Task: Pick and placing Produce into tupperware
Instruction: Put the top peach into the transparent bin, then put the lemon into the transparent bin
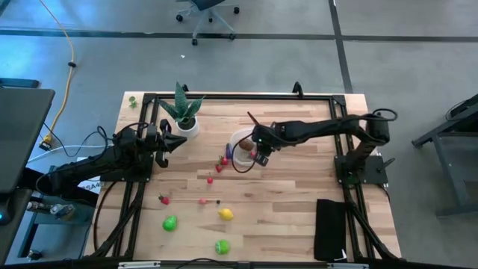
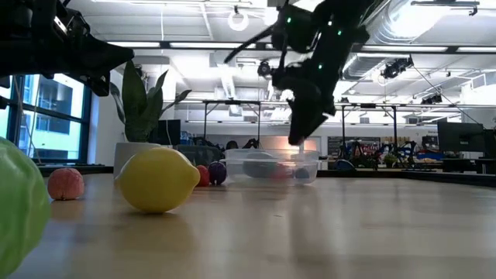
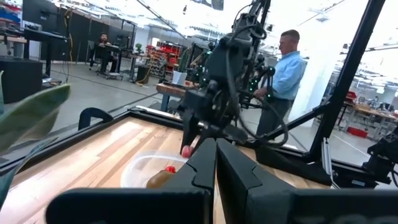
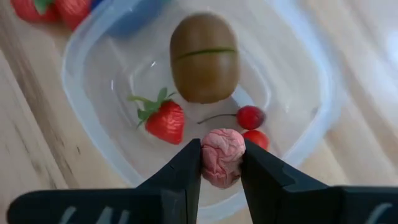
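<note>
Tupperware rim under right claw pinching pink fruit; left claw pressed together

I count one tupperware holding one kiwi, one strawberry and two cherries. One pink fruit sits between my fingers. On the table: one lemon, two green fruits.
</note>
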